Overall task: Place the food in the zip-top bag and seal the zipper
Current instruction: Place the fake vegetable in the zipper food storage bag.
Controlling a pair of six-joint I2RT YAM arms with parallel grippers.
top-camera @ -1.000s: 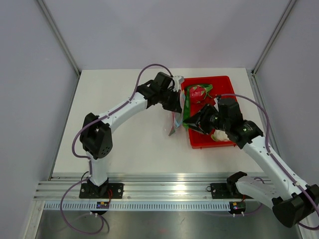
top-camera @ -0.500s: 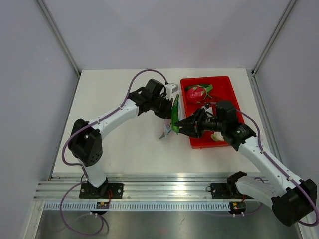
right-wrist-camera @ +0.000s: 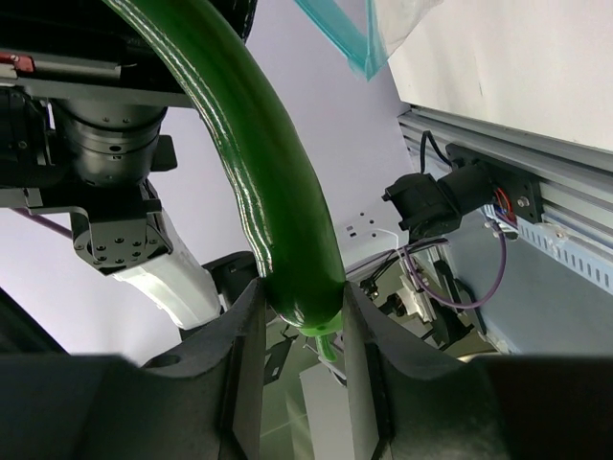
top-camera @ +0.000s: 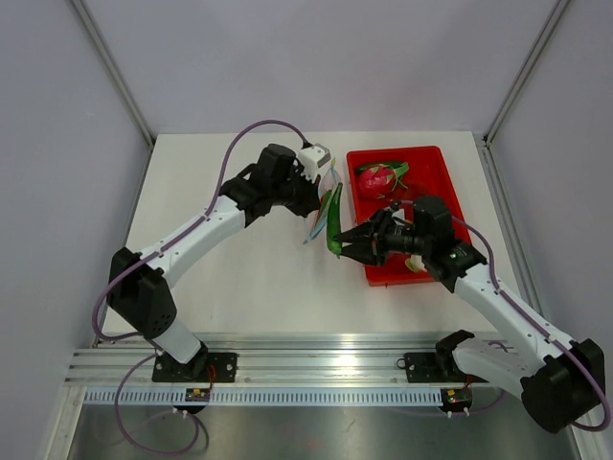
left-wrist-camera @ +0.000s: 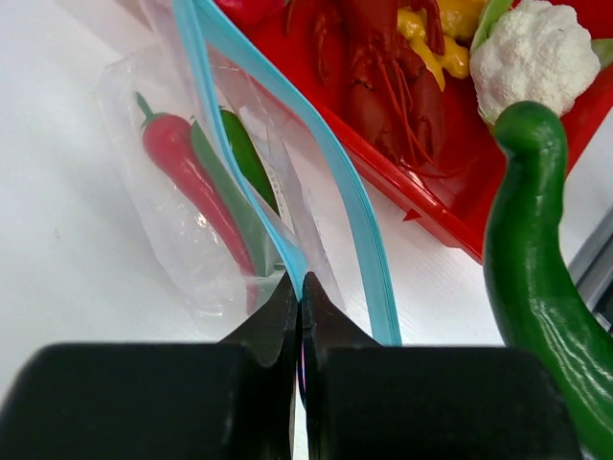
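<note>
The food I am moving is a long green pepper (top-camera: 331, 216). It stands nearly upright in the air between my two arms, just left of the red tray (top-camera: 438, 165). My right gripper (top-camera: 345, 242) has it by the bottom end. In the right wrist view the fingers (right-wrist-camera: 235, 383) squeeze that end from both sides with no gap. The zip-top bag (left-wrist-camera: 163, 230) hangs just beside the top of the pepper, lifted off the table (top-camera: 220, 278). My left gripper (left-wrist-camera: 299, 297) is pinched flat on one side of the zipper (left-wrist-camera: 356, 230), with only the blue strip between the fingers. The two blue strips stand apart, so the mouth is open. Through the clear plastic I see a red chilli (left-wrist-camera: 182, 163) and a thin green chilli (left-wrist-camera: 247, 163). They look to be inside, but I cannot be sure. The pepper is not in the bag yet, so I think this is the putting-in step. To do it well, I would tip the pepper so its free end points into the gap between the blue strips, then slide it in slowly. The bag is held by one side only, so the loose side may fold shut if I bump it. The pepper is long and bent, so I would aim it at a slant toward a far corner. The dragon fruit (top-camera: 379, 176) and the cauliflower (left-wrist-camera: 534, 48) lie in the tray, and I would leave them alone.
</note>
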